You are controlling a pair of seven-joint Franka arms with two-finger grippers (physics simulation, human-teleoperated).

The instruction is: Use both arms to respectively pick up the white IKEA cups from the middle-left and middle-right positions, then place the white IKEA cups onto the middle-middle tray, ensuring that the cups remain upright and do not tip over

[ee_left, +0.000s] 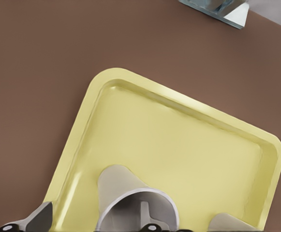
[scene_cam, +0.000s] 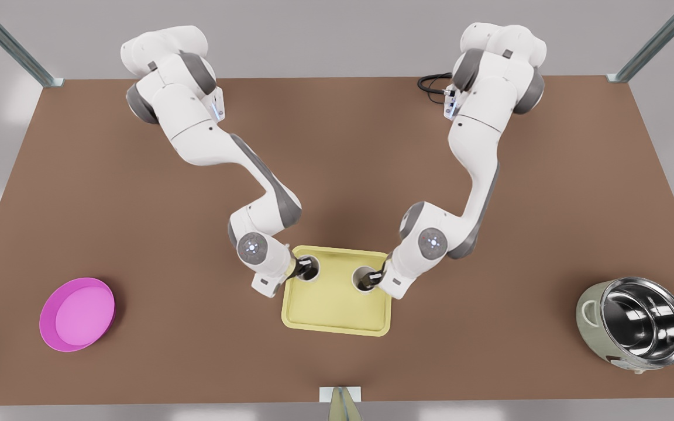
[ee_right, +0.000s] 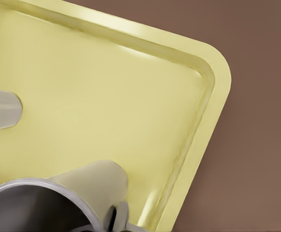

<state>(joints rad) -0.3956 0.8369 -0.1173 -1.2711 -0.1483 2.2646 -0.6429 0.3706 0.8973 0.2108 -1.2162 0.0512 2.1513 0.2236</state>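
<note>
Cups sit over the far half of the yellow tray (scene_cam: 337, 307), one at each side: one cup (scene_cam: 308, 268) toward the front view's left, the other cup (scene_cam: 365, 278) toward the front view's right. Both look upright, mouths open to the ceiling. Whether the right cup's base rests on the tray floor or hangs just above it I cannot tell.

The left gripper (scene_cam: 297, 270) is open around the wall of the first cup, one finger (ee_left: 144, 218) inside the mouth and the other clear of it outside, so it is not closed on the rim. The right gripper (scene_cam: 375, 278) holds the second cup by its wall, a finger (ee_right: 122, 216) pressed against the outer wall. In the left wrist view the tray's near corner (ee_left: 106, 79) lies beyond the cup (ee_left: 130, 193), and the right wrist view shows its cup (ee_right: 72, 193) well inside the raised rim (ee_right: 217, 77).

The likely trouble lies in letting go. If a cup is not fully down, opening the fingers would drop it and it could rock over. A finger dragging on the inside wall while lifting away could also tilt a light cup. The two cups stand near each other, so a sideways retreat by either arm risks knocking the neighbour. A pink bowl (scene_cam: 76, 314) and a steel-lined pot (scene_cam: 635, 321) stand well apart on the brown table (scene_cam: 138, 362).
</note>
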